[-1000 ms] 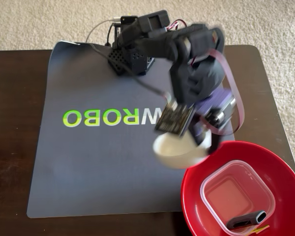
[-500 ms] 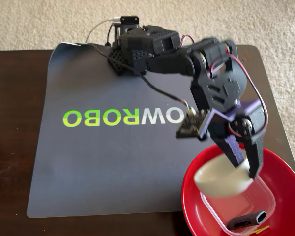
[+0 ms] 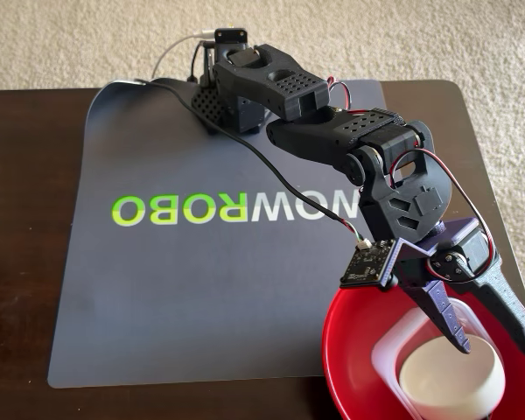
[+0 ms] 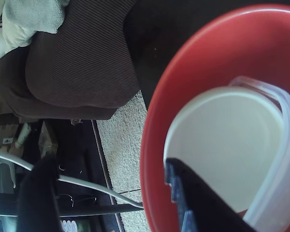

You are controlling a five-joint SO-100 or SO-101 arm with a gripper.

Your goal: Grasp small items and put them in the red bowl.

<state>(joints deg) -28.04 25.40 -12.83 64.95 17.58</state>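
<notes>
Sitting at the lower right of the fixed view, the small white bowl [image 3: 451, 378] rests right side up inside the clear square tub [image 3: 394, 337], which itself lies in the red bowl [image 3: 350, 350]. Stacked this way, the white piece hides whatever else lies in the tub; neither the grey plastic piece nor the yellow-green clip can be seen now. The gripper [image 3: 494, 341] hangs just above, jaws spread wide, one purple finger [image 3: 446, 317] over the white bowl's rim and the other out past its far edge, so nothing is pinched: the look of a release just made. In the wrist view the white bowl [image 4: 227, 145] fills the tub [image 4: 280, 159] within the red bowl's wall [image 4: 154, 145], a dark finger [image 4: 198, 198] crossing in front.

Half a second earlier the bowl hung tilted between closed fingers above the red rim, and the grey piece and clip lay visible at the tub's near edge. Since then the arm has reached farther toward the lower right, lowered, and opened. The grey mat [image 3: 201, 289] on the dark table [image 3: 26, 262] lies bare.
</notes>
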